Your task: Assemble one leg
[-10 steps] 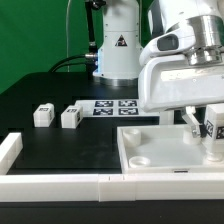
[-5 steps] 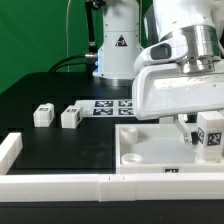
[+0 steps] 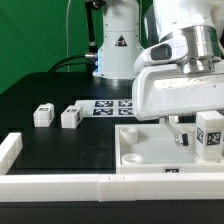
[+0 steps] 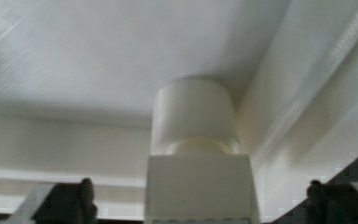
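Observation:
One leg [image 3: 210,135], a small white block with a black-and-white tag, stands upright at the panel's [image 3: 150,150] corner on the exterior view's right. In the wrist view the leg [image 4: 202,150] points its round end at the white panel [image 4: 105,70]. My gripper [image 3: 197,133] straddles the leg. Its dark fingers [image 4: 69,200] stand apart from the block on both sides, with a gap showing each side, so it is open. Whether the round end sits in a socket is hidden. Two more legs [image 3: 43,115] [image 3: 70,117] lie on the black table at the exterior view's left.
The marker board [image 3: 115,107] lies behind the panel. A long white bar [image 3: 60,185] runs along the front edge and another [image 3: 10,150] lies at the exterior view's left. The arm's base [image 3: 118,40] stands at the back.
Since a second ago the gripper and the leg have shifted a little toward the exterior view's left and lower over the panel. In the last half second the gripper's fingers have opened away from the leg.

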`<state>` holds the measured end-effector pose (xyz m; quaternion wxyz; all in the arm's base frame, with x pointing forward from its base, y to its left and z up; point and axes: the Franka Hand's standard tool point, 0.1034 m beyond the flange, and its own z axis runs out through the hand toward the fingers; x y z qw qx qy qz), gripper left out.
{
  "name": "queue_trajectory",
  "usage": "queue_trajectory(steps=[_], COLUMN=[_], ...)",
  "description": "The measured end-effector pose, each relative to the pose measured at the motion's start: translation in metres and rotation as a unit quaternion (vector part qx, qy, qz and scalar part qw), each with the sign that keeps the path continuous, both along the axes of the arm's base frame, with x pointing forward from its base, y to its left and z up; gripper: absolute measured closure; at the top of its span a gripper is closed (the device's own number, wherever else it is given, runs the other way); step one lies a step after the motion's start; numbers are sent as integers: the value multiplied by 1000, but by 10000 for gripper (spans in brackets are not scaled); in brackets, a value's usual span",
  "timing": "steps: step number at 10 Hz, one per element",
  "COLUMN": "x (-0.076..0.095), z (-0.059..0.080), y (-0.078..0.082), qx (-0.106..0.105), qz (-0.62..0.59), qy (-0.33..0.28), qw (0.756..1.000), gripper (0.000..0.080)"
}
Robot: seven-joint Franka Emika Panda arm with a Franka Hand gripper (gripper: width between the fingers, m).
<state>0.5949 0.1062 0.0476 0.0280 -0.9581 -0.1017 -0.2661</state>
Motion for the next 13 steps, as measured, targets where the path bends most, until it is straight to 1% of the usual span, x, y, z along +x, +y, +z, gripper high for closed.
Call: queue_trajectory(steps=[1,4,6,8,9,10,11,12,13], x=[0,0,6,11,11,10,10,7,6], z=[0,1,18,34,37,35,35,31,28], y=[0,-1,-5,-2,0,2,1,5,7], qx=[0,0,-1,0,1,2,2,3,8], qz=[0,-1,-3,1,2,5,5,9,6], qy=[0,1,-5,-1,4,20,18,48,98], qw=[1000,1000,1000,1000,1000,1000,1000,999,995], gripper=[161,153,151,151,151,151,151,151,151])
